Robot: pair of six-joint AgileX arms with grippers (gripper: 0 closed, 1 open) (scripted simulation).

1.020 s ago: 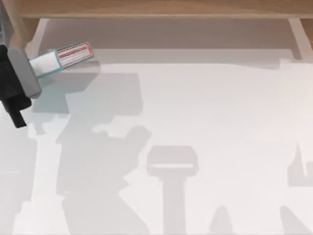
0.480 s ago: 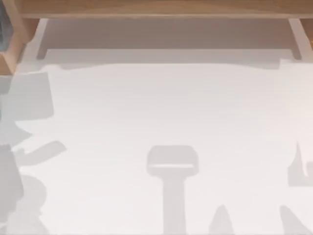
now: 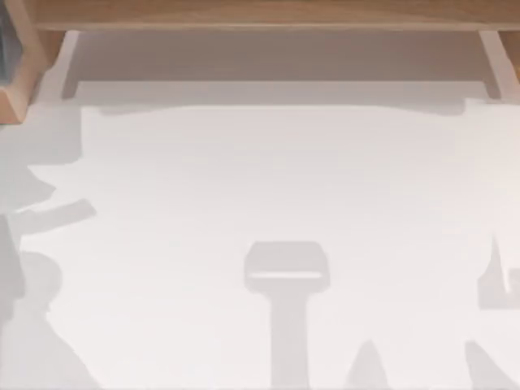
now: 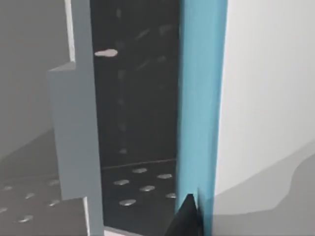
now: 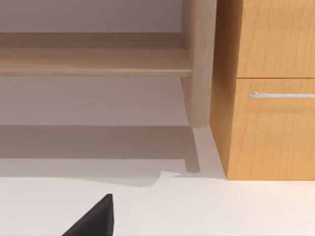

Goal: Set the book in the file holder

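A second ago your left arm held the book over the table's far left; both have since left the top view, and only the shadows at that edge have shifted.

The white table [image 3: 268,179] lies bare in the middle. The long shelf board [image 3: 260,12] runs along its far side. The right wrist view looks level at a wooden cabinet [image 5: 270,123] with a drawer handle [image 5: 283,95] and the shelf's flat leg [image 5: 198,64] beside it. Your right gripper [image 5: 93,220] sits low over the table, well short of that leg; I cannot tell if it is clenched or released.

The shelf shows its tan corner at the top view's far left. Your left gripper [image 4: 188,219] points into the file holder's dark, perforated inside, with a grey wall [image 4: 74,147] off to one side. The book [image 4: 202,98] stands straight out ahead of the pincer, teal edge toward the camera, white cover alongside. The pincer appears clamped on the book's near end.
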